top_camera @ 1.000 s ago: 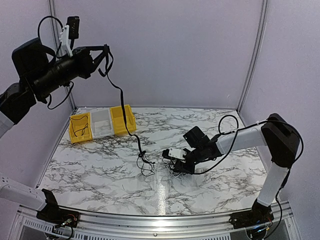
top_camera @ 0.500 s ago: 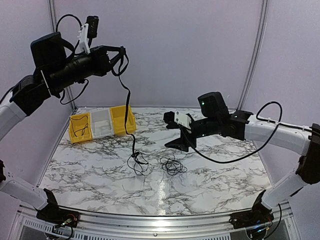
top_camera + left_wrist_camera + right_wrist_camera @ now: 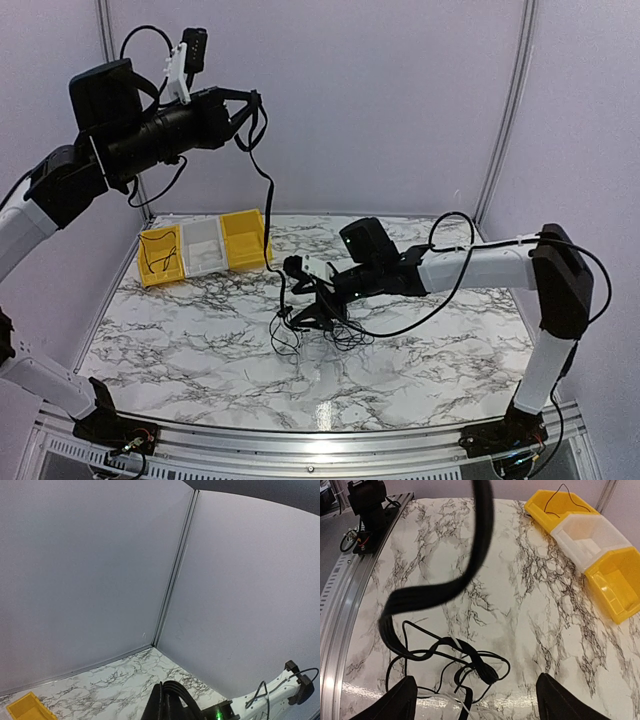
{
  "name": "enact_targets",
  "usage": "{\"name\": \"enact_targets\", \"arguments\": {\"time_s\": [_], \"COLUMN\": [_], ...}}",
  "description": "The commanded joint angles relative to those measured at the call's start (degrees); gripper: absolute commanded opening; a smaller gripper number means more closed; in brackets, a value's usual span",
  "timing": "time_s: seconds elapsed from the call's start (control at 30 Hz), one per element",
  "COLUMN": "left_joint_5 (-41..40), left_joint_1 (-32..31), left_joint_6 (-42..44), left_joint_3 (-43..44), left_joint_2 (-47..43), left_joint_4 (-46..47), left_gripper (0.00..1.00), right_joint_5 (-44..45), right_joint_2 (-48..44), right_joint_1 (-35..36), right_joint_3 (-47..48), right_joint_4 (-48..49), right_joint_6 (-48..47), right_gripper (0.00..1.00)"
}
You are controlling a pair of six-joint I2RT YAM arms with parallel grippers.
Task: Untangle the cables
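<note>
A: Right wrist view: state of the right gripper (image 3: 480, 699)?
B: Released, jaws wide apart. The looped cables (image 3: 462, 666) lie on the table (image 3: 530, 605) just ahead of them.
A: Long axis?
B: One strand (image 3: 481, 530) runs steeply up from the loops to the left gripper (image 3: 248, 108), which is clenched on it. The right arm is nearer the loops.

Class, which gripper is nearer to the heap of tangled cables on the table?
Right. The right gripper hangs open just above the heap of cables; the left gripper is raised high, holding one cable that hangs down toward it.
</note>
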Motion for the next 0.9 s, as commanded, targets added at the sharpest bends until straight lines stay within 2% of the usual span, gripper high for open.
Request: {"name": "enact_targets", "arguments": {"time_s": [0.0,0.13,0.17,0.23,0.27,0.3,0.53,0.67,0.77,0.87], "left_joint_5": [-1.7,-1.1,-1.0,-0.7,-0.6,-0.3,-2.3,-5.5,-8.3,-11.9], "left_joint_1": [-1.0,-1.2,-1.2,-1.4,-1.5,-1.7,-2.9,-2.9,-2.9,-2.9], "left_joint_6": [-1.4,-2.2,-2.4,-2.7,-2.7,-2.5,1.5,5.4,8.1,11.0], "left_joint_3": [5.1,8.7,9.6,11.4,12.4,13.9,32.0,40.2,41.9,37.5], "left_joint_2": [0.3,1.3,1.8,2.4,2.9,3.4,8.4,10.1,9.5,7.1], "left_joint_4": [1.3,0.7,0.5,0.4,0.4,0.4,-2.1,-2.0,-1.3,-1.2], "left_gripper": [0.00,0.00,0.00,0.00,0.00,0.00,0.00,0.00,0.00,0.00], "right_joint_5": [-6.7,-12.3,-14.0,-16.6,-16.9,-16.8,-12.5,-8.9,-7.1,-6.5], "right_joint_2": [6.9,14.1,15.9,19.2,20.7,21.9,25.5,25.9,24.9,22.9], "right_joint_1": [1.0,1.0,1.0,1.0,0.9,0.9,-1.1,-4.8,-7.6,-9.6], "right_joint_3": [2.6,4.7,5.6,7.7,8.6,9.2,5.9,5.0,4.8,5.1], "right_joint_4": [11.0,15.8,16.4,16.4,16.0,15.5,14.6,11.4,8.8,5.7], "right_joint_6": [6.4,11.8,13.2,16.4,17.5,18.1,21.3,21.8,20.3,17.8], "right_gripper": [0.81,0.69,0.61,0.29,0.20,0.16,0.13,0.23,0.24,0.22]}}
